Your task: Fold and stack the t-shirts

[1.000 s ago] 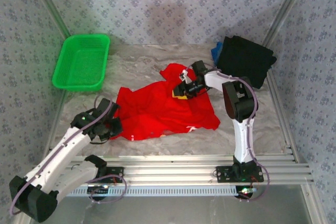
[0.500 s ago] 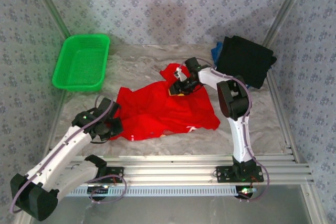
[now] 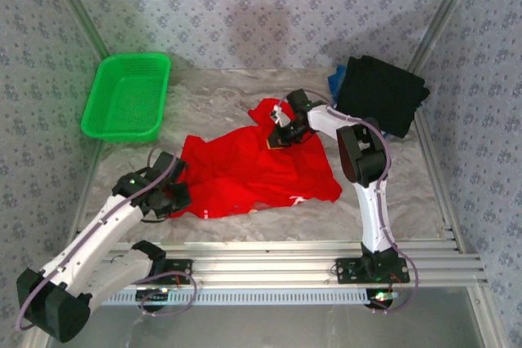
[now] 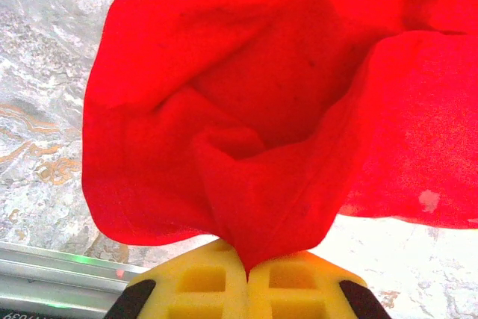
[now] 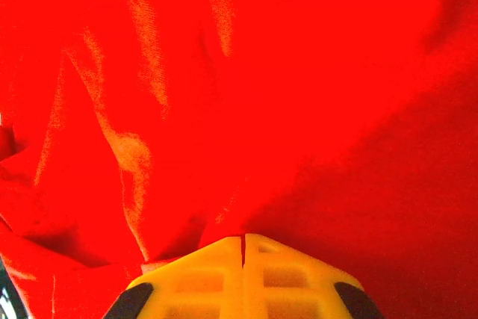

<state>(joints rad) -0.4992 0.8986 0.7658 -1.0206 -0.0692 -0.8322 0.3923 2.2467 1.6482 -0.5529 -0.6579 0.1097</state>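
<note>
Grip at two points. At the bottom centre of the left wrist view, left tool (image 4: pixel 246 270), yellow pads pressed together, clenched on a bunched fold of the bright red soft-cloth t-shirt (image 4: pixel 284 95). From above, at lower left, on the shirt's left edge. At the bottom centre of the right wrist view, right tool (image 5: pixel 243 248), pads likewise shut with barely a seam between them, nipping a thin pinch of the same red cloth. From above, just right of centre, on the shirt's upper lobe.

Shirt itself crumpled and spread across the middle of the marbled grey-white counter (image 3: pixel 212 95), neither flat nor folded yet.

Step in hand, by the look of it: taking hold of two edges to spread the shirt out before a first fold. Next move likely to call for raising both pinches together and drawing them apart evenly, taut enough to pull out the wrinkles, gentle enough not to lose the slim hold on the right.

Folded black t-shirt (image 3: pixel 379 95) at upper right, lying over a folded blue t-shirt (image 3: pixel 335 81) with a corner peeping out at its left: presumably the stack for the red one. Green plastic mesh basket (image 3: pixel 121 131) at upper left, well apart from the shirt, nothing visible inside.
</note>
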